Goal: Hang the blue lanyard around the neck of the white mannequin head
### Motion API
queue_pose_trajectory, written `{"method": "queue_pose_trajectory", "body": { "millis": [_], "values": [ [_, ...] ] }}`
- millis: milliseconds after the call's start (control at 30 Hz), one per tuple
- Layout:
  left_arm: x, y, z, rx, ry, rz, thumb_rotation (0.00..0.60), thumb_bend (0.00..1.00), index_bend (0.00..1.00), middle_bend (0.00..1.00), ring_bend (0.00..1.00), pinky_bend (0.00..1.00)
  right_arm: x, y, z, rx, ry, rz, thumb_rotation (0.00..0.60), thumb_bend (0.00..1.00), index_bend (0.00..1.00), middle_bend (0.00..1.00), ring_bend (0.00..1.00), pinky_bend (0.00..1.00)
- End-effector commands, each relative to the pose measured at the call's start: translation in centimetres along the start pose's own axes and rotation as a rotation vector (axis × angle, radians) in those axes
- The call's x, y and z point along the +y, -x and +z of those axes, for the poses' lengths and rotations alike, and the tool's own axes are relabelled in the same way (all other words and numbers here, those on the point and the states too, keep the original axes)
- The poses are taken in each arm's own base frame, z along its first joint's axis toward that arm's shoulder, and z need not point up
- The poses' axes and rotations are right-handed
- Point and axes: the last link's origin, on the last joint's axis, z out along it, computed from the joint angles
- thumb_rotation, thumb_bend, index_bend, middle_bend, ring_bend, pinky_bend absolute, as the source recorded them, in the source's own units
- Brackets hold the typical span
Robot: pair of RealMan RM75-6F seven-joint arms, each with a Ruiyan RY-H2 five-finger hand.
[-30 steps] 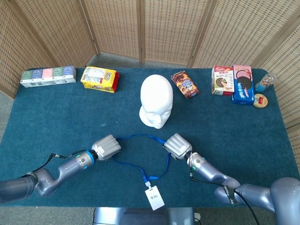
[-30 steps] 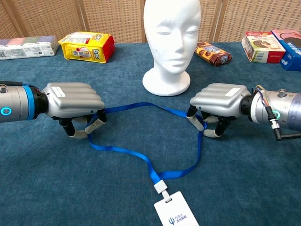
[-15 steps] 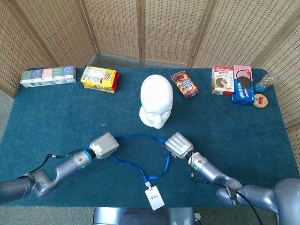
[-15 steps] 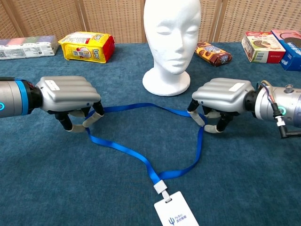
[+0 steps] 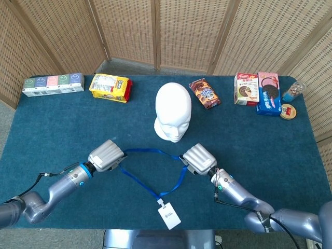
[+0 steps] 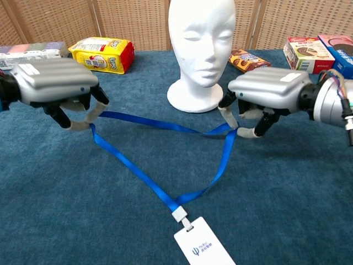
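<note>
Left hand and right hand pinching lanyard, fingers clamped, frame centre; should be spreading loop wide, lifting level over head.

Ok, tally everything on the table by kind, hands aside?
White mannequin head: 1
Blue lanyard: 1
Snack bags, yellow and brown: 2
Boxes, red-white, pink-and-blue: 2
Carton multipack: 1
Jar: 1
Round tin: 1
Total: 9

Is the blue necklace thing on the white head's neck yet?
Not yet. The blue lanyard hangs between the left hand and right hand, in front of the mannequin head.
</note>
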Motion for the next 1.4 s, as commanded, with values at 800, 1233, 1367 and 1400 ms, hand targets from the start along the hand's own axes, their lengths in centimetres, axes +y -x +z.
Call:
{"method": "queue_pose_trajectory", "body": {
  "millis": [800, 1233, 1367, 1400],
  "values": [
    [-1.2, -8.7, -2.9, 0.222, -0.048, -0.079, 0.600, 0.49, 0.64, 1.00, 1.00, 0.91, -0.2, -9.5, -2.7, 0.189, 0.024, 0.151, 0.600, 0.46, 0.71, 1.00, 1.00, 1.00],
    [-1.9, -11.9, -3.6, 0.310, -0.077, -0.115, 0.600, 0.49, 0.64, 1.00, 1.00, 0.91, 0.3, -13.4, -3.2, 0.270, 0.030, 0.217, 0.600, 0.46, 0.71, 1.00, 1.00, 1.00],
    [-2.1, -13.1, -3.8, 0.335, -0.085, -0.109, 0.600, 0.49, 0.64, 1.00, 1.00, 0.91, 0.5, -14.6, -3.3, 0.295, 0.029, 0.243, 0.600, 0.46, 0.71, 1.00, 1.00, 1.00],
    [-2.1, -13.3, -3.8, 0.341, -0.087, -0.109, 0.600, 0.49, 0.64, 1.00, 1.00, 0.91, 0.5, -14.9, -3.3, 0.300, 0.029, 0.248, 0.600, 0.46, 0.72, 1.00, 1.00, 1.00]
  ]
}}
